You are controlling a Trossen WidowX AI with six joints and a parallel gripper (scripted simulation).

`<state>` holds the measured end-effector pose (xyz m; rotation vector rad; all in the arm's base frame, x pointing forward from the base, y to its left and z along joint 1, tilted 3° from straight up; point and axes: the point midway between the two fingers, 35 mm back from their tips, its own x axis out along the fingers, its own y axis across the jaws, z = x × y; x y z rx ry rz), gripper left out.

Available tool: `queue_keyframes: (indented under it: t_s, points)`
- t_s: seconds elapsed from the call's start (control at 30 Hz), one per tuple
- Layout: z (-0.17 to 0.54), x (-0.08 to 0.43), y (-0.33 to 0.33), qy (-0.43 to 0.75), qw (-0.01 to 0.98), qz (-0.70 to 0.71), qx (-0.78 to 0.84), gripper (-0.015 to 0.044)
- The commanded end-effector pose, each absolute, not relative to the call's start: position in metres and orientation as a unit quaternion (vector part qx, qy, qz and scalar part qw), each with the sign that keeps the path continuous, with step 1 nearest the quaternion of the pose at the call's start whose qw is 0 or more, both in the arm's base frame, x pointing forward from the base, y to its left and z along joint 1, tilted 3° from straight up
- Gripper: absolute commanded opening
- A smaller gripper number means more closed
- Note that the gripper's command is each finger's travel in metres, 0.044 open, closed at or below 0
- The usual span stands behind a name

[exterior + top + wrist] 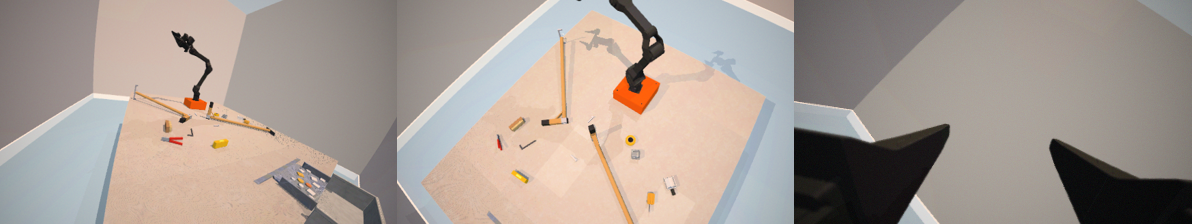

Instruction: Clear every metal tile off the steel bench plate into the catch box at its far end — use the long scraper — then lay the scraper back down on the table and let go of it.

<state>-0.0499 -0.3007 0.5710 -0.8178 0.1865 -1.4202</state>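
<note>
My gripper [174, 33] [1000, 136] is open and empty, raised high above the table beyond the base. One long wooden-handled tool [563, 75] [160, 104] lies left of the base, with a thin metal end [559, 32] [135, 92] and a black-tipped cross grip. Another long wooden-handled tool [610, 174] [239, 123] has an upright black-tipped grip and a black far end [271, 131]. I cannot tell surely which is the scraper. Several white, yellow and orange tiles [308, 185] lie on the walled steel plate. The grey catch box [351, 192] adjoins its far end.
Around the tools lie a wooden block [517, 123] [168, 126], red-handled pliers [499, 143] [175, 140], a hex key [527, 145], a yellow level [520, 176] [220, 143], a metal cube [635, 154] and an orange-handled tool [651, 198]. The orange base [637, 95] [195, 104] carries the arm.
</note>
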Motion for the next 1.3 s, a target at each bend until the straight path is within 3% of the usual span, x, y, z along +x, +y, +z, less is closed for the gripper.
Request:
queue_keyframes:
  t_s: [0.0, 0.6, 1.27]
  points:
    - [0.558, -0.050, -0.295, 0.075, 0.685, -0.656, -0.309, 0.0440]
    - [0.479, -0.057, -0.268, 0.073, 0.665, -0.740, -0.067, 0.0440]
    - [0.376, -0.064, -0.201, 0.125, 0.565, -0.802, 0.149, 0.0440]
